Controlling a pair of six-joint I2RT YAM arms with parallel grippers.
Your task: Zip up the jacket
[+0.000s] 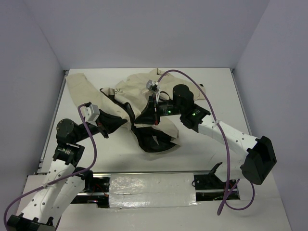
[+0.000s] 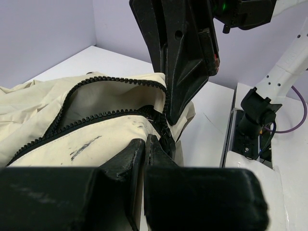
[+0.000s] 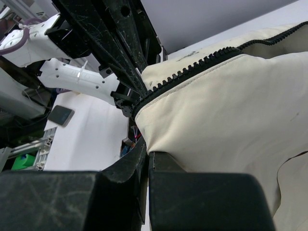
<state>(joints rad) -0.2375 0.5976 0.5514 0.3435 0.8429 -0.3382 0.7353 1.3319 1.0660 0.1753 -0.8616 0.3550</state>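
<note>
Working on a jacket [image 1: 139, 91] heaped on the table [image 1: 216, 96], cream shell up, black lining [image 1: 154, 143] spilling out along the jacket's near edge.

Held at the low end of the jacket's zipper [image 2: 96, 120] by the left gripper [image 2: 144, 149], jaws pressed almost together on the cream hem. Met at that same spot by the right gripper [image 3: 147, 159], jaws likewise squeezed onto cloth just beside the teeth. Cannot tell whether the slider sits between either pair of pads; hidden behind the fingers.

Above the grip point, toward the jacket's collar: two rows of teeth curving well apart, front gaping. Judged barely begun, with nearly the whole run left to close.

Expect light, soft, limp cloth. Likely to fold, bunch and drag with any pull rather than keep its shape, so needs tension before the slider will travel. Best taken at the stiffer tape right beside the teeth at the jacket's bottom hem, as an anchor, and at the slider's pull tab for the drawing hand. Loose cream panel makes a poor hold, only stretching and rucking.

Pull should follow the line of teeth toward the jacket's collar. Risks: thin cloth slipping out of smooth pads, lining caught in the slider, or the whole jacket sliding along if the anchor gives.
</note>
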